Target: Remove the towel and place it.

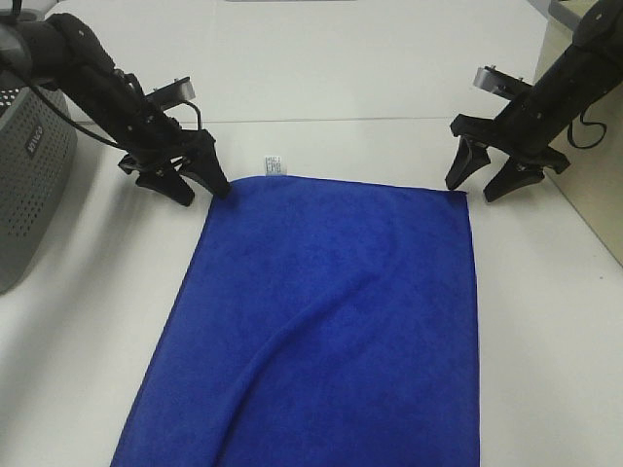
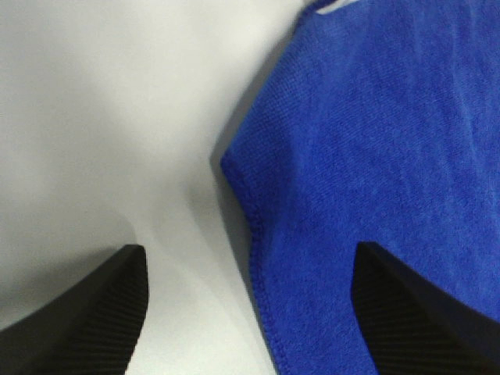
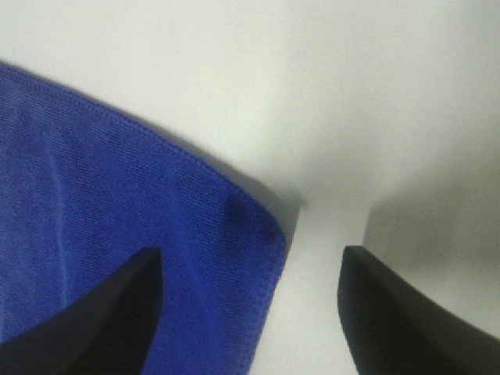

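Exterior high: left gripper, right gripper gape over towel corners.

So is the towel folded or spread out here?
Spread out. The towel lies as one flat sheet on the table, both far corners showing, with one soft diagonal ridge.

One towel, one basket, two hands: left hand, right hand.

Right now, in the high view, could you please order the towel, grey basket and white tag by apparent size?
1. towel
2. grey basket, partly cut off by the frame
3. white tag
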